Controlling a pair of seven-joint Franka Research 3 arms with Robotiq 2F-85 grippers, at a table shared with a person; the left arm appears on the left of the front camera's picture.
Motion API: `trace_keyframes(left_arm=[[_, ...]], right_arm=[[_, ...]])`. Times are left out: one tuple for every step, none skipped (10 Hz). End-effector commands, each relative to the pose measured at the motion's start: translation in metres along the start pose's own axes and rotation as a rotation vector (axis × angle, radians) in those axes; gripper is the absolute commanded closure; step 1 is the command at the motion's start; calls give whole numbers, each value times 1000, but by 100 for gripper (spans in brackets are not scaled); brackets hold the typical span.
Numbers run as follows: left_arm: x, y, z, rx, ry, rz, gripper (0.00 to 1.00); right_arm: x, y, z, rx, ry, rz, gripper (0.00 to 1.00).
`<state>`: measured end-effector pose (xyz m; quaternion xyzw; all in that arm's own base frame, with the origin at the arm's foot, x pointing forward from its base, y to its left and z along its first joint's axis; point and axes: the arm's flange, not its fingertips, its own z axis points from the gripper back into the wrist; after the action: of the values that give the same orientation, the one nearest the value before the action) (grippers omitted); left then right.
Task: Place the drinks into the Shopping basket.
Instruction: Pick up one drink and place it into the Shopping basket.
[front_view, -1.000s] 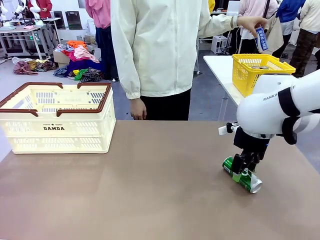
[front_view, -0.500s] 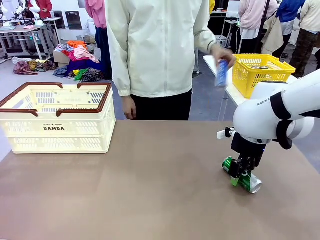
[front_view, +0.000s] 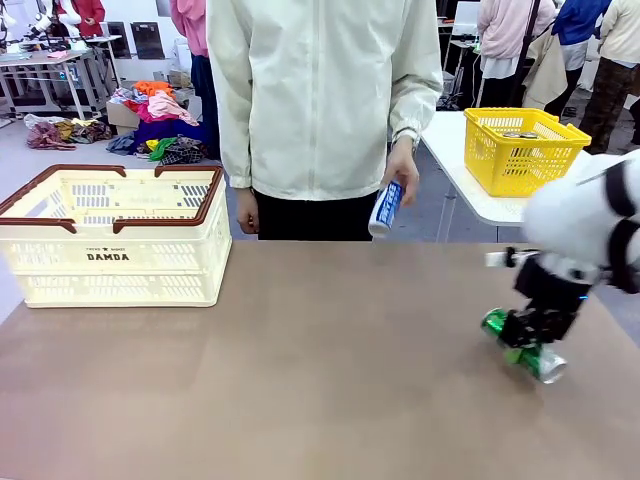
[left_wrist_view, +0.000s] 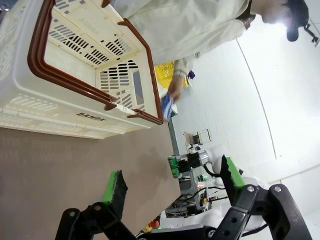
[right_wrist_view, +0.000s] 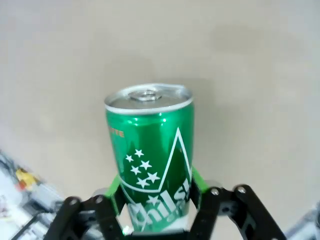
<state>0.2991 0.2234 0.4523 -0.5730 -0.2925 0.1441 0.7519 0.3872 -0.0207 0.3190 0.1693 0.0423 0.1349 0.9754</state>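
Front view: the right gripper (front_view: 530, 335) has closed on the green can (front_view: 524, 347) lying at the right of the table (front_view: 300, 380) and slid it a bit further right, while the person's hand (front_view: 402, 165) has brought the blue can (front_view: 385, 208) down to the far edge; the Shopping basket (front_view: 150, 275) waits well apart at the left. Left wrist view: the left gripper (left_wrist_view: 172, 181) hangs spread wide, holding nothing, beside the basket. Right wrist view: the green pads (right_wrist_view: 114, 186) squeeze the can's sides, so I think lifting comes next.
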Motion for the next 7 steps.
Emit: trace_keyframes(left_arm=[[0, -2, 2, -11, 5, -13, 0], [0, -2, 2, -11, 5, -13, 0], [0, -2, 2, -11, 5, -13, 0], [0, -2, 2, -11, 5, -13, 0], [0, -2, 2, -11, 5, -13, 0], [0, -2, 2, -11, 5, -13, 0], [0, -2, 2, -11, 5, -13, 0]], right_arm=[[-127, -72, 40, 393, -258, -107, 100], [-145, -86, 45, 450, -301, -200, 100], [-157, -96, 45, 503, -332, -288, 100], [-164, -104, 43, 562, -372, -357, 100], [-160, -106, 45, 591, -462, -465, 100], [-162, -129, 68, 496, -290, -307, 100], [-134, -98, 73, 473, -272, -207, 100]])
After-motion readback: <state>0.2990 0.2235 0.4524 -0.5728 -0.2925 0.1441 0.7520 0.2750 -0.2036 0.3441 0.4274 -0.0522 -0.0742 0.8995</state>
